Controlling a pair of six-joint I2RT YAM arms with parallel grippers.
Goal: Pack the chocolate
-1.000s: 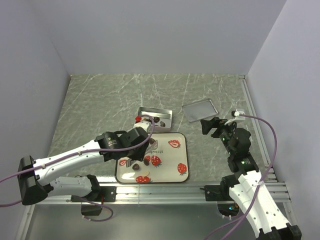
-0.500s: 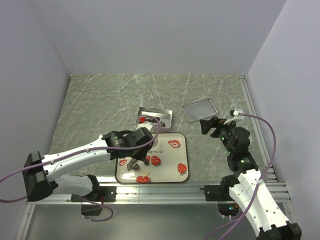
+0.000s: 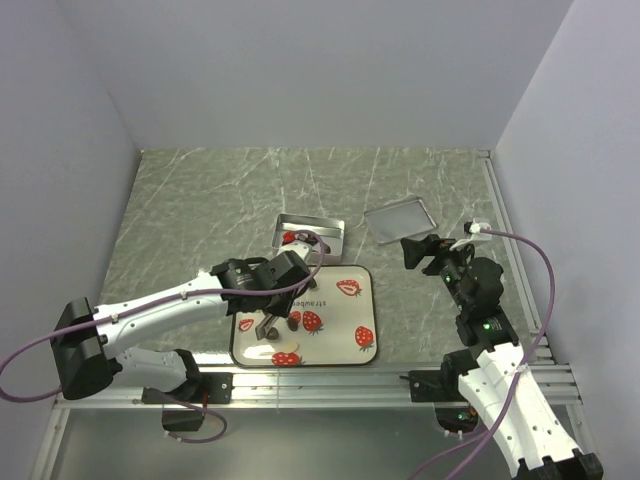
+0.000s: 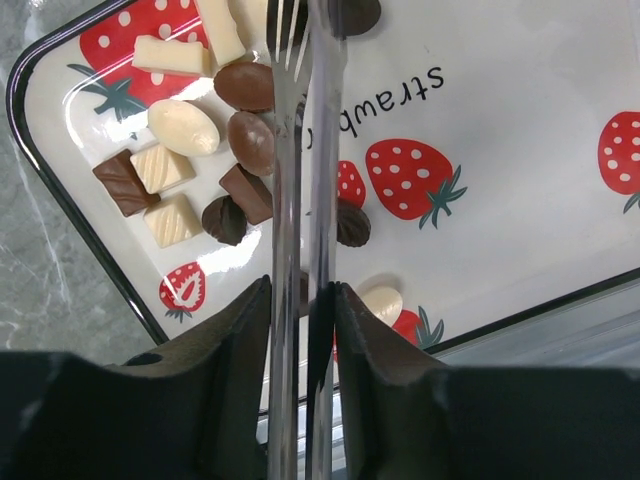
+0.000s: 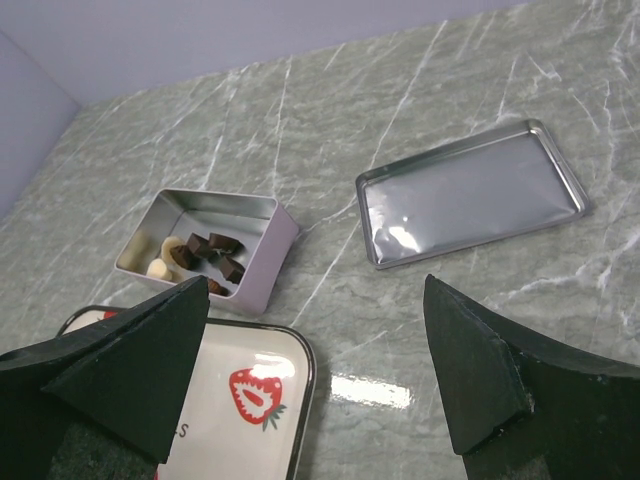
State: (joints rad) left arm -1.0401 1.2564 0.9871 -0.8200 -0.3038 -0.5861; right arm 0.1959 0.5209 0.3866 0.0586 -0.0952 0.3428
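Chocolate pieces (image 4: 183,127), dark brown, light brown and cream-white, lie clustered at one corner of the strawberry-print tray (image 4: 520,220). More chocolate (image 5: 210,250) sits inside the small open tin (image 5: 262,262). My left gripper (image 4: 302,290) is shut on a pair of metal tongs (image 4: 322,150). The tongs reach down over the tray's chocolates, their blades close together. Whether the tips hold a piece is hidden. From above, the left gripper (image 3: 283,288) hangs over the tray's left half (image 3: 345,315). My right gripper (image 5: 315,370) stands wide open and empty, above the table to the right of the tray.
The tin's flat metal lid (image 3: 400,218) lies upside down on the marble table, right of the tin (image 3: 330,228). The right gripper (image 3: 425,250) hovers just in front of the lid. Grey walls enclose the table on three sides.
My left gripper has barely moved, and the tongs' blades have come closer together. The right arm has not moved.
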